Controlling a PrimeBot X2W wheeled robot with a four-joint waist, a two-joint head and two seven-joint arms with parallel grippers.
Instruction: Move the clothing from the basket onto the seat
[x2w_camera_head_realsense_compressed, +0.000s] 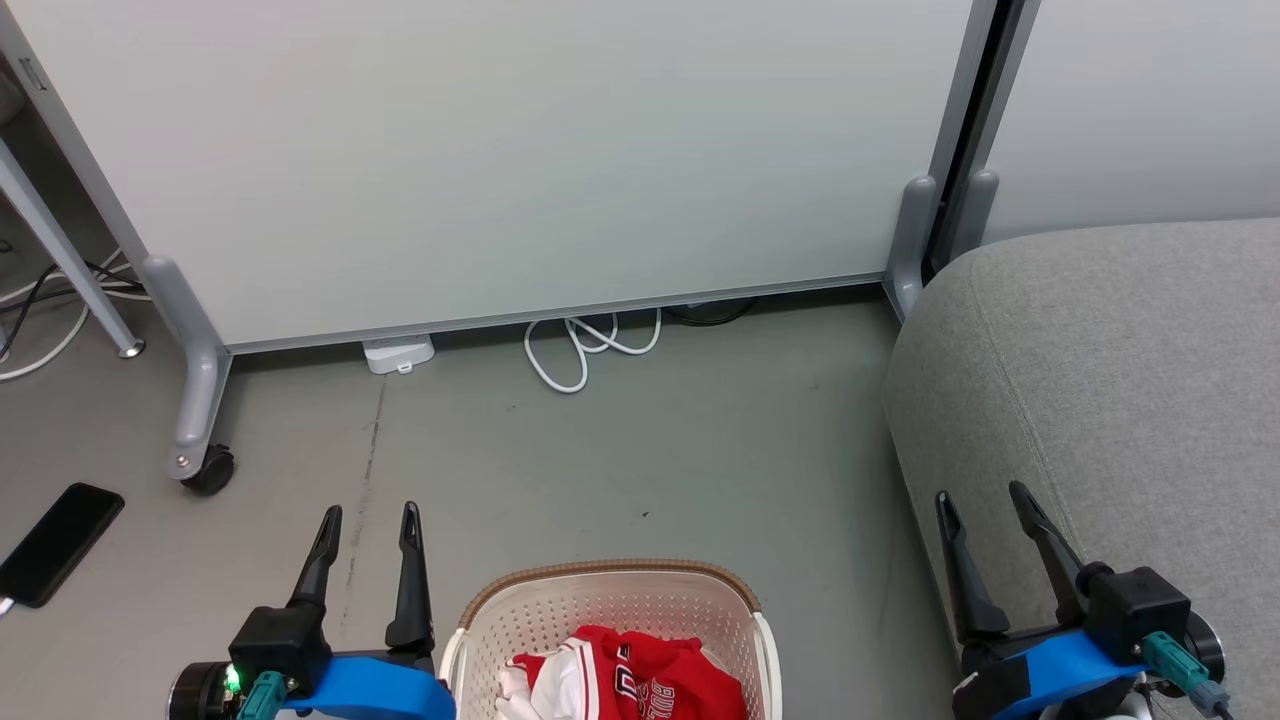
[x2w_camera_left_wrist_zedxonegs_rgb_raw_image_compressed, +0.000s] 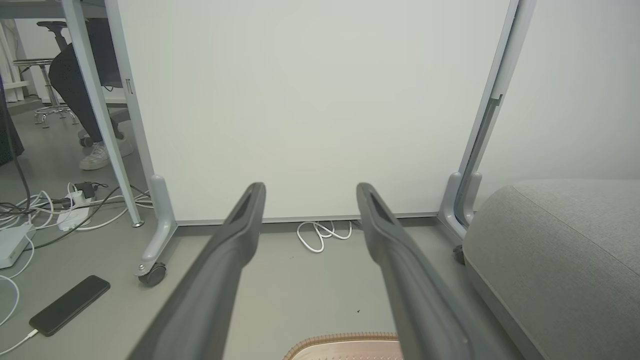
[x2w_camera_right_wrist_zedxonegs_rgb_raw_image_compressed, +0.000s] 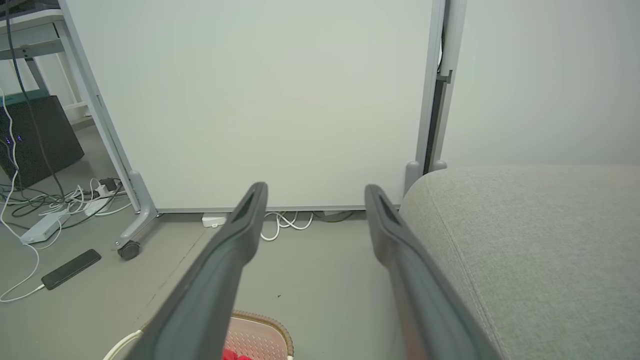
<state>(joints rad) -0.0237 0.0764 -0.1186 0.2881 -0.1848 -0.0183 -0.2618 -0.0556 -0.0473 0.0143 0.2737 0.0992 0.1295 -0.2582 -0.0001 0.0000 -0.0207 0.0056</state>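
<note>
Your left gripper has its jaws spread wide, with nothing between them and nothing touching them. Its two dark fingers point up the head view over the grey floor, just left of the basket. The blue-wrapped wrist behind them lies low and level, close beside the basket's left wall.

Your right gripper is the same, with the jaws wide apart and nothing held. Its fingers lean slightly left as they rise and show against the rounded front corner of the seat. From these views you cannot tell whether they brush the fabric. That wrist sits low at the lower right, well apart from the basket.

The clothing is in the basket, a red heap with white trim on its left side and some white lettering on the red cloth. Neither gripper touches it. The basket stands on the floor between your two arms. Its brown woven rim band shows at the bottom of both wrist views.

The seat, grey and stitched, fills the right side, near the basket with a strip of floor between them.

Farther out, a white partition panel stands on a grey frame with a caster wheel. A looped white cable lies at its foot. A black phone lies flat on the floor at far left.
</note>
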